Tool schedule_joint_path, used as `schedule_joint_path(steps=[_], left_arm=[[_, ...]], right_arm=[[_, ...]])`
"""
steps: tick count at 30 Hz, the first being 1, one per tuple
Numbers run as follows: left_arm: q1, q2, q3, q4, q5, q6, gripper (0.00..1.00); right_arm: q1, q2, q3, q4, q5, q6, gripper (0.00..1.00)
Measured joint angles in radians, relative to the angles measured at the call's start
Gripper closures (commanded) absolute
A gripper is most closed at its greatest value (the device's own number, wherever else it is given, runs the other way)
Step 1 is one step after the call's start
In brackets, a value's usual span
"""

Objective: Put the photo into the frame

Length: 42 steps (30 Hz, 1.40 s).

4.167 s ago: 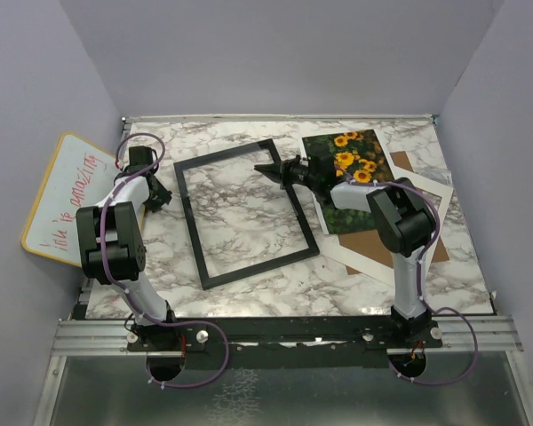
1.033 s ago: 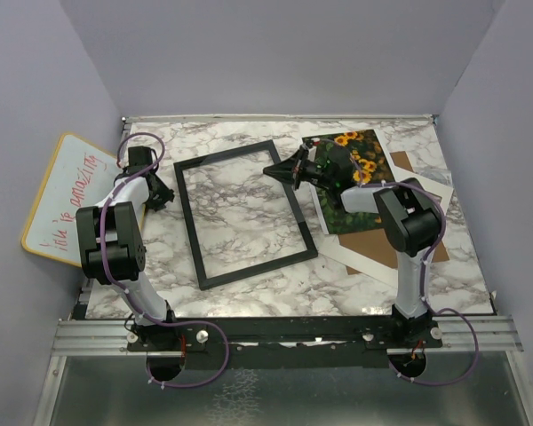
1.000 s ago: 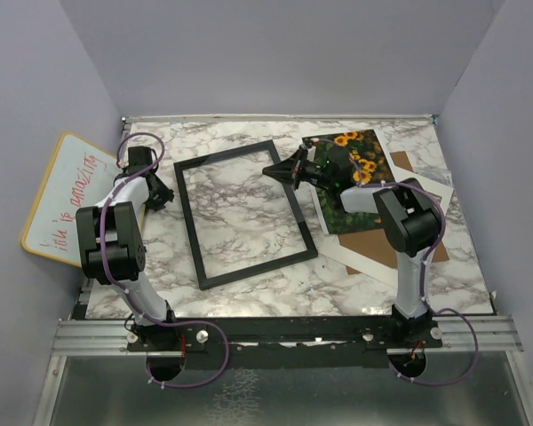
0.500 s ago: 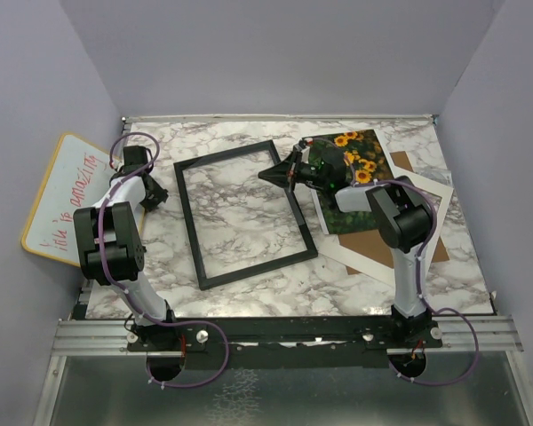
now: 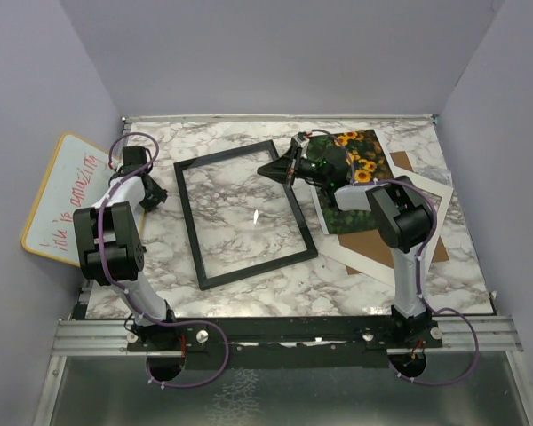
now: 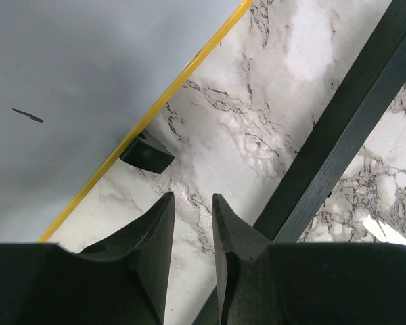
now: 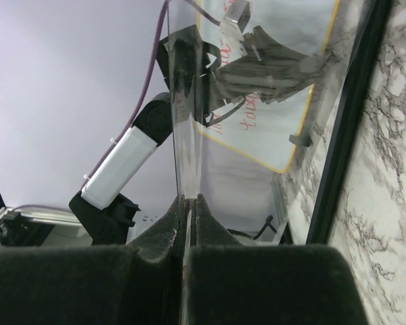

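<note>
The frame (image 5: 190, 232) is a thin black rectangle lying flat and slightly askew in the middle of the grey-veined marble surface (image 5: 249, 293), which shows through its opening. A small bright glint sits inside that opening.

The right gripper (image 5: 278, 170) reaches to the frame's far right corner. In the wrist view its fingers (image 7: 179, 223) are pressed together on the edge of the clear pane (image 7: 188, 135), a thin glossy sheet seen edge-on. The black frame bar (image 7: 345, 135) runs beside it over the marble.

The photo (image 5: 366, 153), a glossy rectangle of yellow sunflowers among dark green leaves, lies to the right of the frame, partly under the right arm. It rests on a matte brown board (image 5: 377, 247) and a white mat (image 5: 364, 264).

The left gripper (image 5: 153, 195) hangs over bare marble between the frame's left bar (image 6: 338, 142) and a whiteboard (image 5: 67, 200) with a yellow rim. Its tapered dark fingers (image 6: 162, 230) stand a narrow gap apart with nothing between them.
</note>
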Motion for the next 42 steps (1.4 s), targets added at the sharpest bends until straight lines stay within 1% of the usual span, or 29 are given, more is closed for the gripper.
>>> schedule_joint_path(steps=[6,15,21,42], left_arm=[[0.003,0.0,0.0,0.0,0.0,0.0,0.7],[0.003,0.0,0.0,0.0,0.0,-0.003,0.7],[0.003,0.0,0.0,0.0,0.001,-0.003,0.7],[0.003,0.0,0.0,0.0,0.001,-0.004,0.7]], right_arm=[[0.001,0.004,0.0,0.074,-0.002,0.019,0.99],[0.012,0.041,0.038,0.087,-0.006,0.02,0.99],[0.018,0.085,0.082,0.087,-0.015,-0.003,0.99],[0.018,0.14,0.091,0.055,-0.051,-0.151,0.99]])
